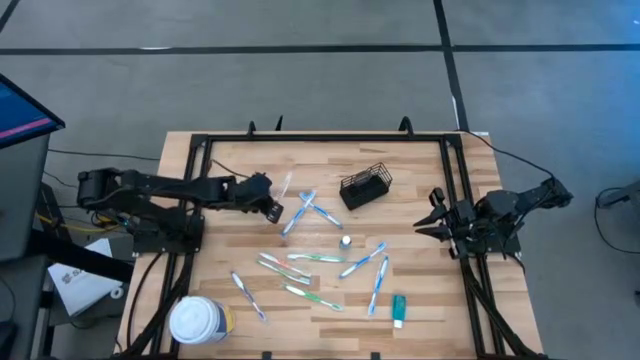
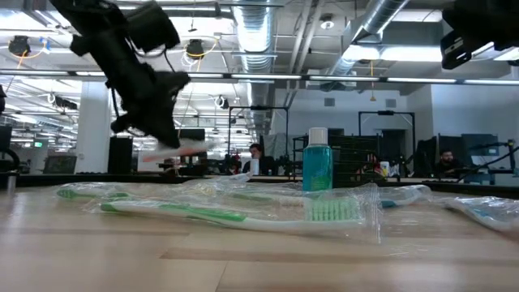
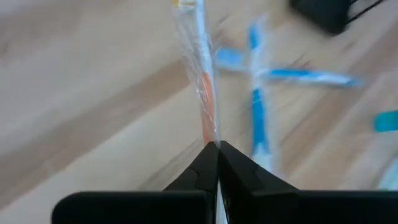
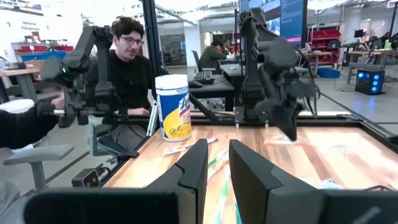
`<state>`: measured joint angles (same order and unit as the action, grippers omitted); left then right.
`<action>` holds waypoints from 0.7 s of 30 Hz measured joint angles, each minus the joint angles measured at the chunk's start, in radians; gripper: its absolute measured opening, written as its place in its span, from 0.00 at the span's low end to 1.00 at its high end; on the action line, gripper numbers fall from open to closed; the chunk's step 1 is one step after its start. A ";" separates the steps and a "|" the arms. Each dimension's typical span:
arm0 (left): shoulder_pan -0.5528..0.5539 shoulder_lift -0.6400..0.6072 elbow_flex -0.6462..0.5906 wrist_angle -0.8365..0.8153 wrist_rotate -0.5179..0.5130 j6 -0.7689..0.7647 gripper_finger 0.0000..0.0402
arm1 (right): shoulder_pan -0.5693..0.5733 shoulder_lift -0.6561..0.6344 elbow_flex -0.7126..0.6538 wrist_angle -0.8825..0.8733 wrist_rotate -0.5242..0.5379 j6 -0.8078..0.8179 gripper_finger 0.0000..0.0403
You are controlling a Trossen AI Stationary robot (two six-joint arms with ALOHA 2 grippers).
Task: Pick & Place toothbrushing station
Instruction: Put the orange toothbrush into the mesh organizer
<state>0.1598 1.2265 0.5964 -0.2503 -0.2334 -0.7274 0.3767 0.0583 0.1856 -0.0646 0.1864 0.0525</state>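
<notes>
On the counter (image 1: 220, 175), the black wire-mesh caddy (image 1: 364, 188) sits well to the right of the left gripper (image 1: 272, 208), which pinches a wrapped toothbrush (image 3: 202, 93) pointing forward, while the right gripper (image 1: 432, 215) (nearer the caddy) waits, jaws parted narrowly.

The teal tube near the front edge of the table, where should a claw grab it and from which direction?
Grip the teal tube across its narrow width, near mid-body, coming straight down from above. It seems to lie flat on the table, long axis running front to back, apart from the nearest blue toothbrush, so the fingers probably have room on both long sides.
</notes>
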 joint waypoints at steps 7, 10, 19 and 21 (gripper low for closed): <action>-0.098 -0.111 0.002 0.257 -0.006 0.177 0.00 | -0.005 0.121 0.000 0.164 0.115 -0.013 0.14; -0.145 -0.110 0.002 0.392 -0.009 0.257 0.00 | -0.029 0.205 0.000 0.285 0.136 -0.054 0.14; -0.205 0.042 0.002 0.814 -0.031 0.459 0.00 | -0.177 0.450 0.000 0.602 0.127 -0.131 0.14; -0.205 0.085 0.002 0.888 -0.019 0.481 0.00 | -0.211 0.494 0.000 0.646 0.110 -0.114 0.14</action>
<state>-0.0456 1.3117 0.5983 0.6381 -0.2523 -0.2467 0.1657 0.5523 0.1856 0.5815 0.2961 -0.0617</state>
